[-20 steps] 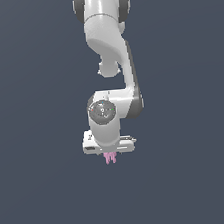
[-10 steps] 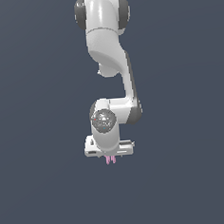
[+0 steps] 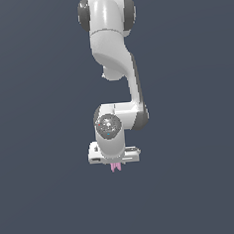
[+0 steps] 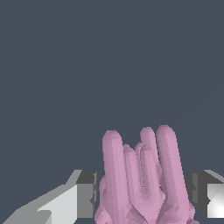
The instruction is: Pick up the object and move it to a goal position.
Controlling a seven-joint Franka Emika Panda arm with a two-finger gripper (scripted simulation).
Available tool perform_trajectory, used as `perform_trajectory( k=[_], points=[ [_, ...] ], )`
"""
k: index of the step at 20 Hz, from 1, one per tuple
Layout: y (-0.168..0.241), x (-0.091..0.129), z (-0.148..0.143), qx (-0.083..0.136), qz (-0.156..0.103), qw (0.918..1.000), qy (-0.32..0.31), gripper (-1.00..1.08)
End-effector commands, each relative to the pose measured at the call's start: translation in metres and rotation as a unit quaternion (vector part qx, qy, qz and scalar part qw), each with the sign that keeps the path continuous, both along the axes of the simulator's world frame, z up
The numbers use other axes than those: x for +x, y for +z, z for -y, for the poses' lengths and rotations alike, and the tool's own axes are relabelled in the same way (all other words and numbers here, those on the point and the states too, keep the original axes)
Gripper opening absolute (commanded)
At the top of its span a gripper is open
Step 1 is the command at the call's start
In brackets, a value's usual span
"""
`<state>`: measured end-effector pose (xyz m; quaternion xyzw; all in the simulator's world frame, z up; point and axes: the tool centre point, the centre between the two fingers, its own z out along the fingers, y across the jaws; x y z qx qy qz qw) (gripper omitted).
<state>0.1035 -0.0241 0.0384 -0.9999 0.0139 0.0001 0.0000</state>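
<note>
The white arm (image 3: 112, 64) hangs down from above, its wrist pointing straight down. Right under the wrist sits the pincer (image 3: 115, 166), and poking out below it is the object (image 3: 115, 167), a small pink lump. From the wrist view, the object (image 4: 142, 179) stands between the two fingers (image 4: 85, 194), its prongs pointing away from the pincer (image 4: 144, 197). The fingers sit close on either side, holding the object. Everything behind is plain dark grey.
</note>
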Motion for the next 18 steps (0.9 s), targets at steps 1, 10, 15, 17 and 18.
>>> perform_trajectory(
  k=[1, 10, 15, 17, 18],
  points=[
    [0.0, 0.0, 0.0, 0.0, 0.0, 1.0, 0.0, -1.0],
    [0.009, -0.004, 0.004, 0.0, 0.0, 1.0, 0.0, -1.0],
    [0.027, -0.013, 0.011, 0.0, 0.0, 1.0, 0.0, -1.0],
    [0.037, -0.019, 0.015, 0.0, 0.0, 1.0, 0.0, -1.0],
    [0.043, -0.021, 0.018, 0.0, 0.0, 1.0, 0.0, -1.0]
  ],
)
